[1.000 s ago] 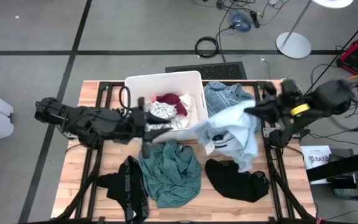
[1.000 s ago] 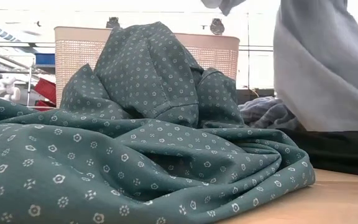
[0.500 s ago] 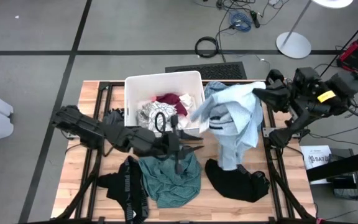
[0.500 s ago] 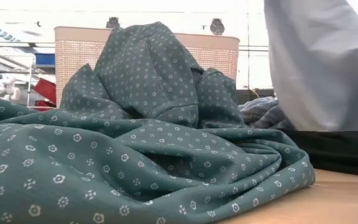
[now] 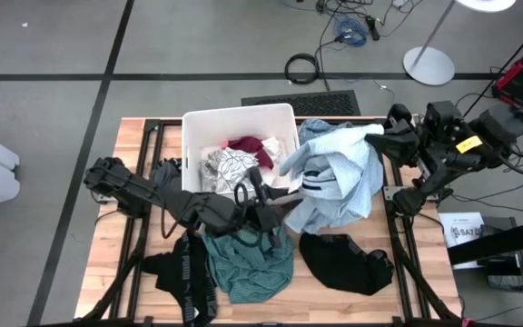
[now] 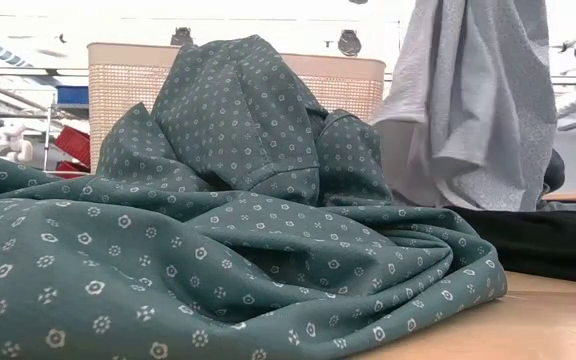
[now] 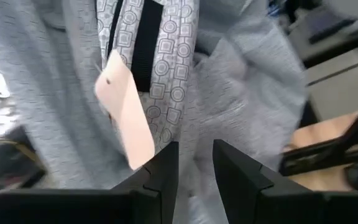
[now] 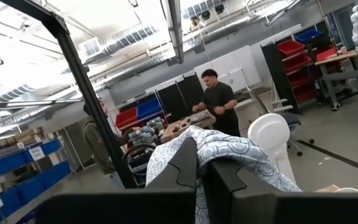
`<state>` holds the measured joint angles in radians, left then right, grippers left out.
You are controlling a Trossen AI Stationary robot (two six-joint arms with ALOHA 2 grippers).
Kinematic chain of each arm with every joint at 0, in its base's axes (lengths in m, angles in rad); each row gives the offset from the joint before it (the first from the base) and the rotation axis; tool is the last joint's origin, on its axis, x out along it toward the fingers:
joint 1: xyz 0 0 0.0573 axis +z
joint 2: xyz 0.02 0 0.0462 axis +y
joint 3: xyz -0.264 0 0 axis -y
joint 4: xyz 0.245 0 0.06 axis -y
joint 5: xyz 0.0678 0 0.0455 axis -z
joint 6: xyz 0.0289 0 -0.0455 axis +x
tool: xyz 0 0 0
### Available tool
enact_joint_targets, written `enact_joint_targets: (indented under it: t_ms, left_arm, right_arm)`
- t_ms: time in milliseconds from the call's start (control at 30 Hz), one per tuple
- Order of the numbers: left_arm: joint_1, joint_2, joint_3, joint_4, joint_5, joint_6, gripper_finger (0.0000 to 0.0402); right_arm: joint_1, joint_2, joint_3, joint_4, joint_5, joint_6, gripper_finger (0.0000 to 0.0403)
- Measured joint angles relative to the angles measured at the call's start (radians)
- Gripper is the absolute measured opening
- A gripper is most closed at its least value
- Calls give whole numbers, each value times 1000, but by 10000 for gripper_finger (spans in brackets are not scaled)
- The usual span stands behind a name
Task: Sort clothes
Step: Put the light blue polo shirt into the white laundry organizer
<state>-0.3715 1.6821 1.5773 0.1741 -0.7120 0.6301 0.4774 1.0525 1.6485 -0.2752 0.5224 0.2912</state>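
1. Since a second ago, the left gripper has been travelling from beside the white bin down to the bin's near right corner, while the light blue shirt has been swinging and is now hanging bunched to the right of the bin.
2. The right gripper is staying clamped shut on the top of the light blue shirt, holding it aloft well to the right of the bin.
3. The left gripper is hovering with its fingers narrowly parted and nothing between them, facing the shirt's collar and its paper tag.
4. The teal shirt is lying crumpled in front of the bin, with the black printed garment to its left and the black garment to its right.
5. A dark red garment and a white patterned garment are lying inside the bin.
6. The light blue shirt is looking light, limp and prone to sliding; a pinch on a doubled hem or the collar band would probably be holding best.
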Motion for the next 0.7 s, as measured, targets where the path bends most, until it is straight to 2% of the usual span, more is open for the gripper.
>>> enact_joint_targets:
  t_ms: [67, 267, 700]
  left_arm:
    - [-4, 0, 0, 4, -33, 7, 109]
    - [-3, 0, 0, 4, -38, 7, 117]
    - [7, 0, 0, 5, -60, 29, 225]
  right_arm:
    - [0, -1, 0, 0, -4, 1, 0]
    - [0, -1, 0, 0, -5, 10, 0]
    - [0, -1, 0, 0, -4, 10, 0]
